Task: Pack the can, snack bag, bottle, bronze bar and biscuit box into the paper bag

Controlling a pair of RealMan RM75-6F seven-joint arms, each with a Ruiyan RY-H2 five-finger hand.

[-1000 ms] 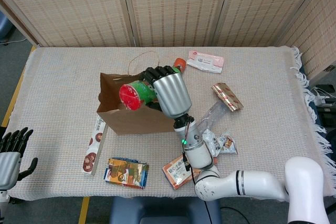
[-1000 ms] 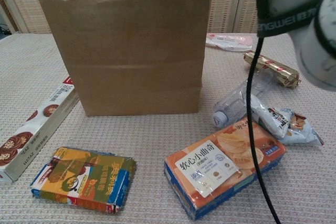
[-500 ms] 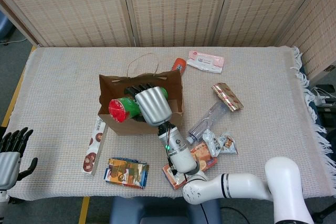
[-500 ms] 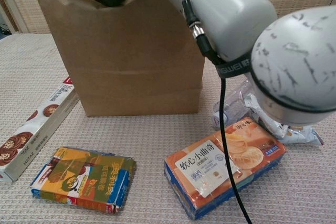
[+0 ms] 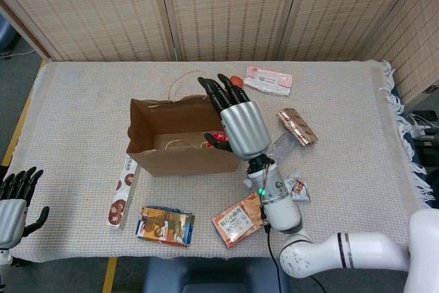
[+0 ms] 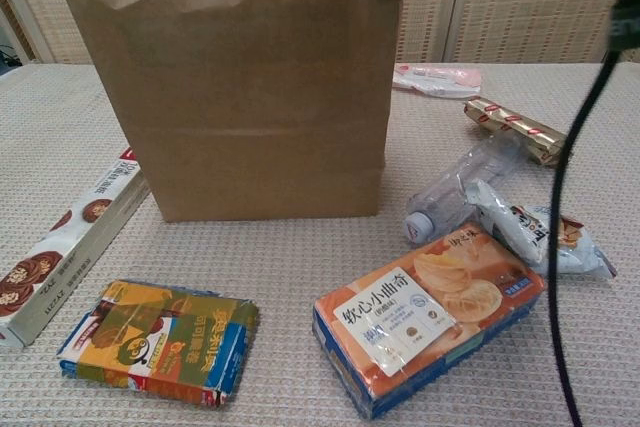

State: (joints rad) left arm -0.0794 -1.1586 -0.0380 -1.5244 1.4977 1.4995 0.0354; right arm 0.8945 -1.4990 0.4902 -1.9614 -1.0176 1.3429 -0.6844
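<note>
Can (image 5: pixel 215 136) down inside the bag (image 5: pixel 180 159), red showing. Right hand (image 5: pixel 236 118) above the bag's right rim, fingers apart, empty. Biscuit box (image 6: pixel 428 314) near the front edge (Chinese print). Left hand (image 5: pixel 14 200) off the front-left corner, fingers spread.

Cloth-covered table (image 5: pixel 82 101) is carrying paper bag (image 6: pixel 235 97) at centre, long cookie box (image 6: pixel 60 242) lower left, biscuit box (image 6: pixel 425 312) lower right, bottle (image 6: pixel 460 187), bronze bar (image 6: pixel 515 127), snack bag (image 6: pixel 530 232) sitting right.

A long chocolate-biscuit carton (image 6: pixel 60 247) is seen lying left of the woven table cloth's (image 5: pixel 82 94) middle, a colourful flat packet (image 6: pixel 160 340) just beside it, a pink pouch (image 5: pixel 269 79) far back.
</note>
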